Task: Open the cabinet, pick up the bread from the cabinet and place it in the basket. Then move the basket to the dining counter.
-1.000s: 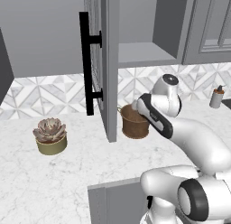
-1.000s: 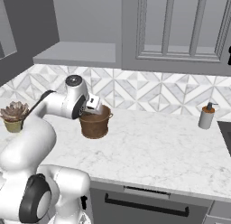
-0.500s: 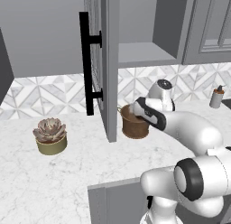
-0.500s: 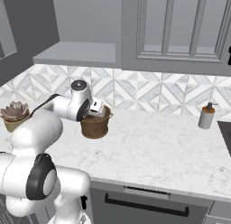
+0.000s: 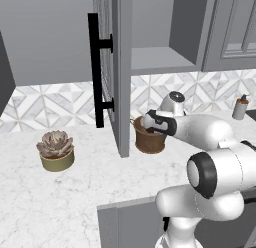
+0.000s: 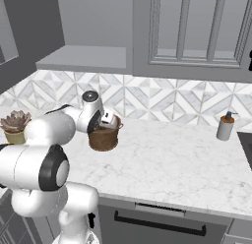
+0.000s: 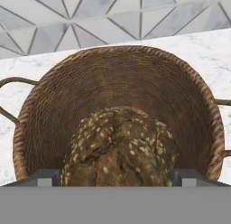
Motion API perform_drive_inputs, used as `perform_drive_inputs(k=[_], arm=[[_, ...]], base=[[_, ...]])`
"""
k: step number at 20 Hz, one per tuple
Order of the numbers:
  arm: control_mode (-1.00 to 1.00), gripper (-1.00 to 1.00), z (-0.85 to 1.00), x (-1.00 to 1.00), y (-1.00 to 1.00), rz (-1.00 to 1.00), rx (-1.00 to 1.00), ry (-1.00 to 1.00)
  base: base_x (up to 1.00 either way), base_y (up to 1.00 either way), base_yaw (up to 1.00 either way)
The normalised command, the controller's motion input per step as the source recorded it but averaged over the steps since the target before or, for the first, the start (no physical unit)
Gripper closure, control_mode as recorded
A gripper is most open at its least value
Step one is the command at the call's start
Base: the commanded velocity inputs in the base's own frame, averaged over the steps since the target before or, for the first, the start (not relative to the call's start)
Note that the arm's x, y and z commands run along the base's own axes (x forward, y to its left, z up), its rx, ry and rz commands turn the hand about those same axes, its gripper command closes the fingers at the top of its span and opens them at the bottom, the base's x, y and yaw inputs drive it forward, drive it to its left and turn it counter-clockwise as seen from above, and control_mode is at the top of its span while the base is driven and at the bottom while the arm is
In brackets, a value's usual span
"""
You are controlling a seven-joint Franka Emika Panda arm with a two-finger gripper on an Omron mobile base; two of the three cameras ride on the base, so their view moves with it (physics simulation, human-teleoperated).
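The brown basket (image 5: pixel 150 140) (image 6: pixel 103 138) stands on the marble worktop by the backsplash. Inside it lies the bread (image 7: pixel 119 144), a seeded brown bun, resting against the woven wall (image 7: pixel 117 65). My gripper (image 5: pixel 149 123) (image 6: pixel 111 124) (image 7: pixel 118 175) hangs at the basket's mouth, holding the bun between its fingertips (image 7: pixel 47 177). The grey cabinet stands open: its door (image 5: pixel 120 67) with the black bar handle (image 5: pixel 95 67) swings out just left of the basket, and its shelf (image 5: pixel 160 59) is bare. The dining counter is out of view.
An olive pot with a pink succulent (image 5: pixel 56 151) (image 6: pixel 15 127) sits to the left on the worktop. A soap dispenser (image 5: pixel 240 107) (image 6: pixel 225 126) stands far right by the wall. The open door's edge is close to the basket's left side.
My hand has barely moved at the basket's mouth, and the arm's lower joint has risen. The jaws stay as wide as before. The basket has not moved.
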Motion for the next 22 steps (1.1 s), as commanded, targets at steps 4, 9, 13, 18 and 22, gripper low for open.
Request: perform_drive_inputs(k=[4, 9, 13, 18, 22], arm=[[-1.00, 1.00, -0.15, 0.39, 0.00, 0.00, 0.00, 0.00], [-1.00, 1.00, -0.39, 0.40, 0.00, 0.00, -0.02, 0.03], [-1.00, 1.00, -0.42, 0.29, 0.00, 0.00, 0.00, 0.02], [-1.00, -1.00, -0.29, 0.07, 0.00, 0.00, 0.00, 0.00], [-1.00, -1.00, -0.10, -0.08, 0.00, 0.00, 0.00, 0.00]], base=[[0.00, 0.00, 0.00], [0.00, 0.00, 0.00], [0.00, 0.00, 0.00], [0.00, 0.00, 0.00], [0.00, 0.00, 0.00]])
